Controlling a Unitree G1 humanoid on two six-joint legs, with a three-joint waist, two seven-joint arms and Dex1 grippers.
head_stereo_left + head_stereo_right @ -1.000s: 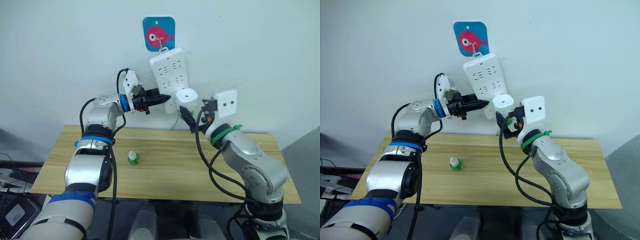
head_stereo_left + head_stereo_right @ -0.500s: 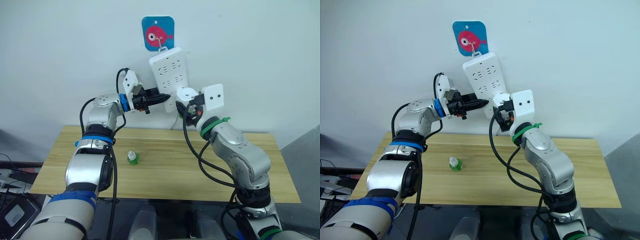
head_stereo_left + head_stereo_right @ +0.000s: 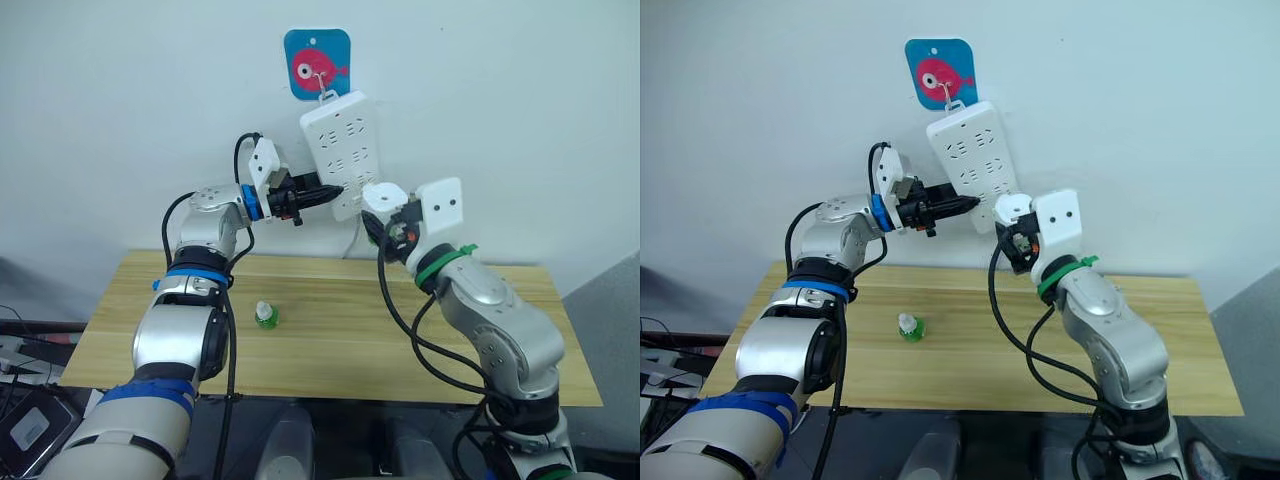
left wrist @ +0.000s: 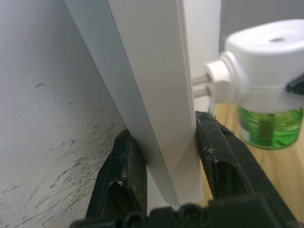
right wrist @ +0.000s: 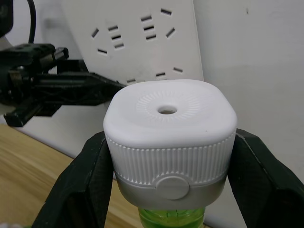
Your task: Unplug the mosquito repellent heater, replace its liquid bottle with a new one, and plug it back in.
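— Black fingers of the right gripper clamp the mosquito repellent heater, prongs just short of the power strip?

— Yes; the left gripper pinches the strip's edge. Pull the prongs straight away from the strip.

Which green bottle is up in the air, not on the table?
The one screwed under the white heater, held in the right pincer. The other bottle stands on the table.
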